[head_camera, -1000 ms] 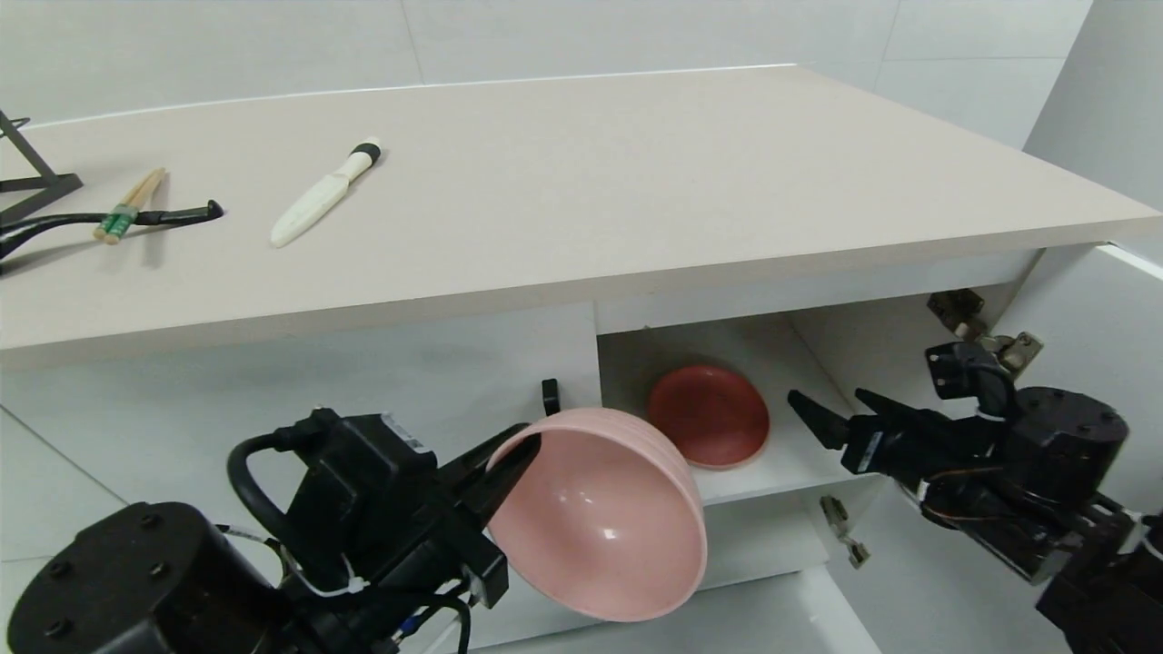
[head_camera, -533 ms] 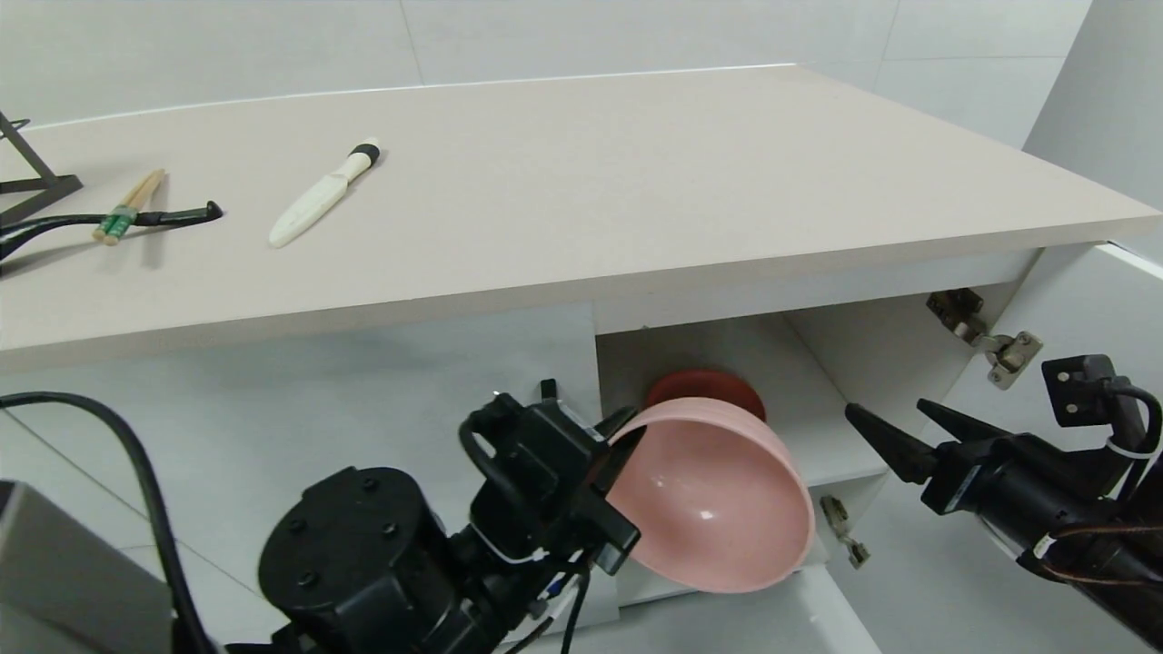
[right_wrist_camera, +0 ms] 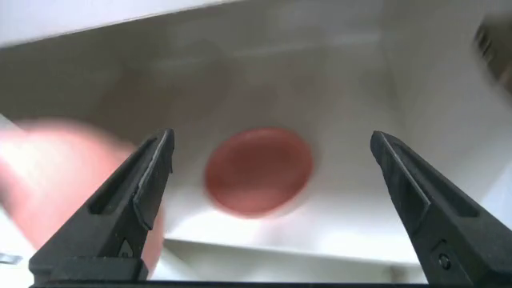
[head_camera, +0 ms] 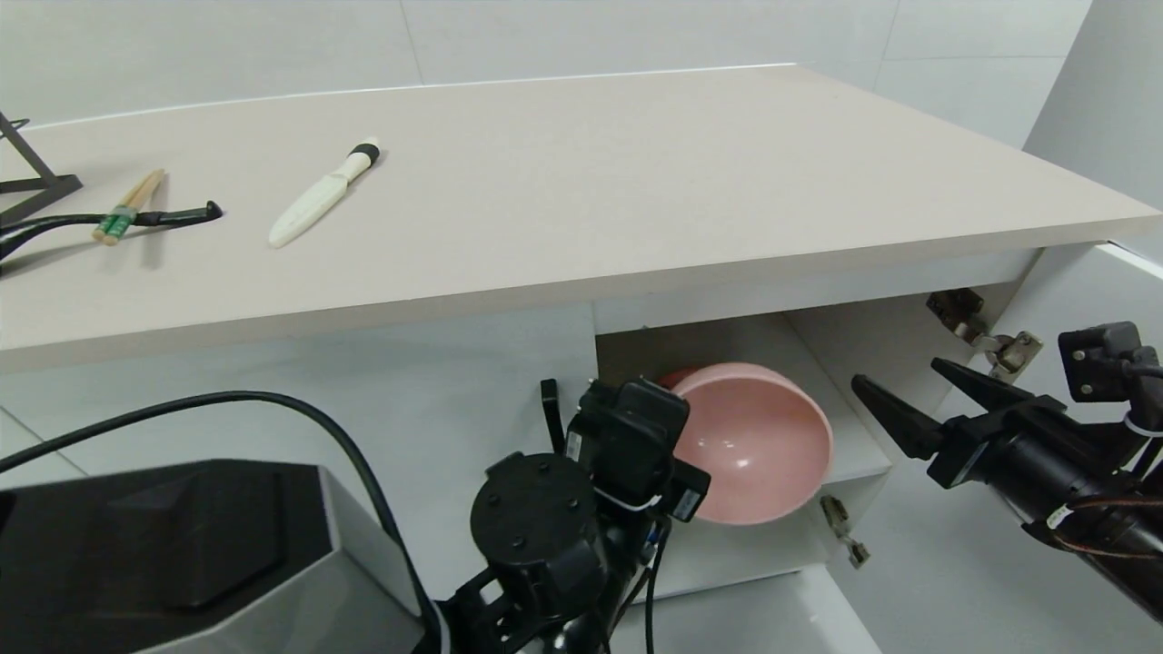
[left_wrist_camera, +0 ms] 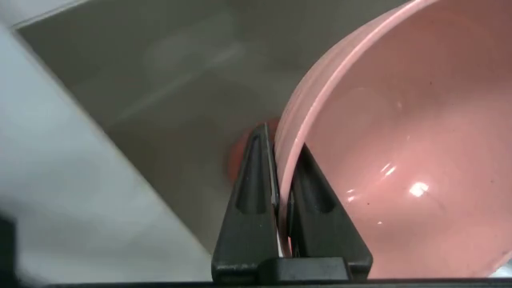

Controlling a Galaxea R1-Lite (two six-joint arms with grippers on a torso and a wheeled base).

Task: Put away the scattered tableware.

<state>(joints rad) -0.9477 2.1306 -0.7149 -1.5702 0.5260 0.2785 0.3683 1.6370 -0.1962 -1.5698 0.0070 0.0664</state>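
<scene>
Down under the desk (head_camera: 636,182) the cabinet (head_camera: 818,331) stands open, its door swung out to the robot's right on metal hinges (head_camera: 999,345). Inside, a shallow, round red dish (right_wrist_camera: 258,172) lies on the white shelf (head_camera: 859,463) near the front edge. The pink bowl (head_camera: 754,440) is in the cabinet mouth above the shelf, tilted so its glossy hollow faces outward and up. From the head view it hides nearly all of the red dish, leaving a thin sliver past its rim. Whether the bowl's base touches the shelf cannot be made out.

The left hand (left_wrist_camera: 278,160) is pinched tight on the bowl's rim, one black finger inside and one outside. In the left wrist view the bowl's outer wall shows faint ribs below the rim, and the inner wall is smooth with bright highlights. The red dish appears there as a blurred patch behind the fingers.

The right hand (head_camera: 898,372) is beside the cabinet mouth on the door side, its pointed black fingers spread wide and holding nothing. In its wrist view the bowl is a soft pink blur at the edge.

On the matte beige desk lie a cream knife (head_camera: 323,193) with a black band, a pair of wooden chopsticks (head_camera: 127,207) with a green band, and a black cable (head_camera: 173,216) touching them. A black stand (head_camera: 32,168) is cut off at the edge.
</scene>
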